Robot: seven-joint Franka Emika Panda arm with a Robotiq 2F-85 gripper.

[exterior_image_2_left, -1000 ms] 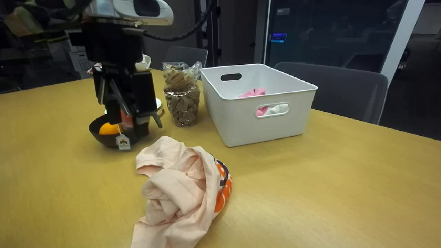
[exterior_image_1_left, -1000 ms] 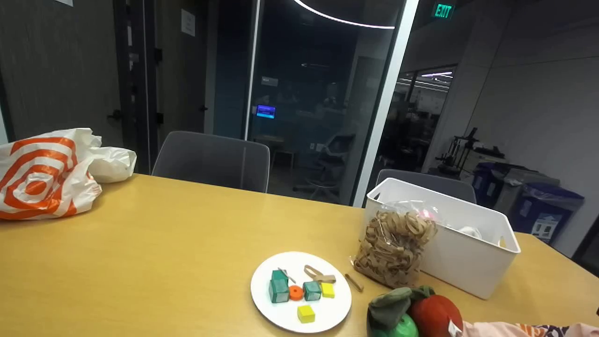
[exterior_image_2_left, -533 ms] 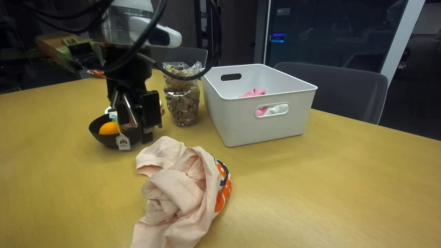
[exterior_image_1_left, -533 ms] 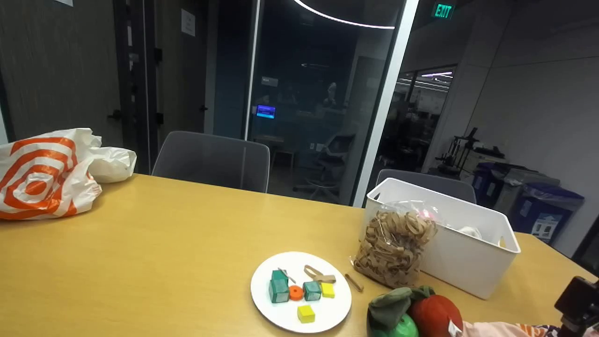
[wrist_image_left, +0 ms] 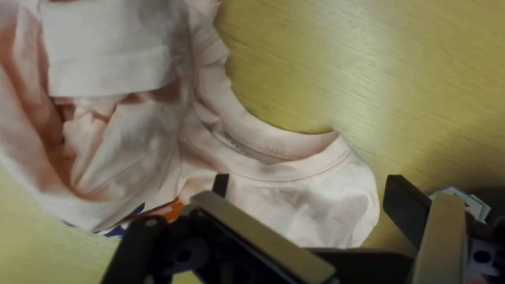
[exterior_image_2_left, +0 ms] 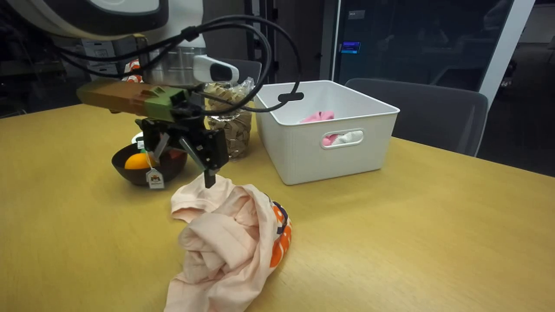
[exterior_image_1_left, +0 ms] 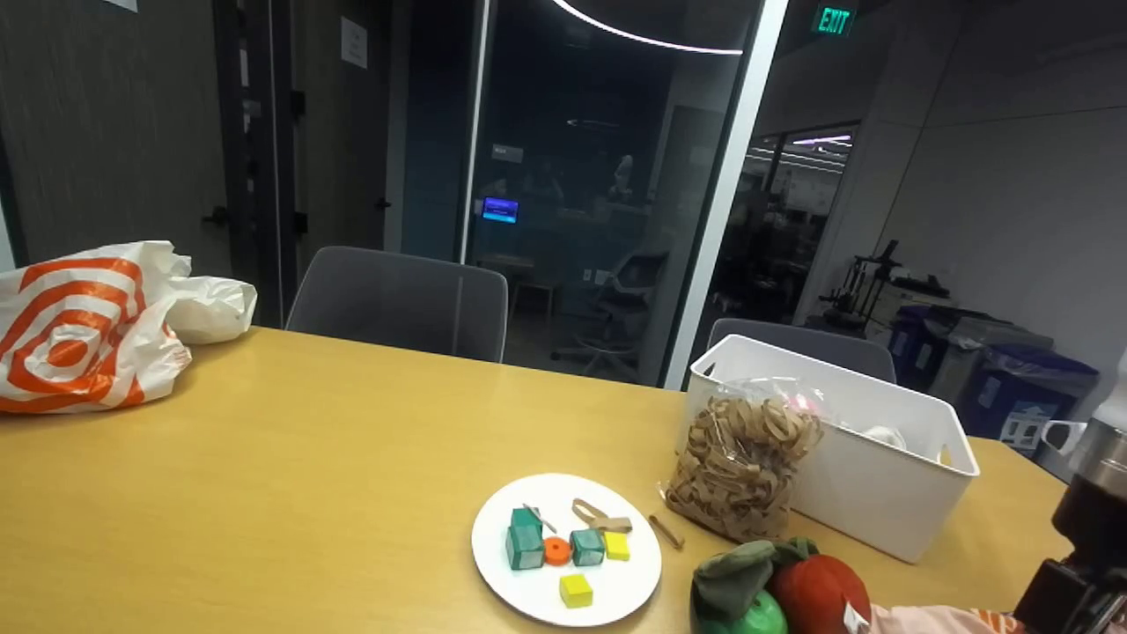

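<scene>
Wrist view: gripper (wrist_image_left: 307,182) over shirt (wrist_image_left: 130,157), fingers (wrist_image_left: 406,207) wide, nil held; spread prob. gives clearance abt. collar (wrist_image_left: 284,173). Bowl (exterior_image_2_left: 133,177) nr. shirt, prob. stops orange fruit (exterior_image_2_left: 137,161) rolling.

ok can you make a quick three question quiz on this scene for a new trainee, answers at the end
1. Multiple choice: in the wrist view, which thing shows beyond the gripper?
a) a chair
b) a pink shirt
c) a shopping bag

2. True or false: the gripper's jaws are shut.

3. Count: in an exterior view, how many yellow blocks are on the white plate?

Key: 1. b; 2. false, they stand open; 3. two.
</scene>
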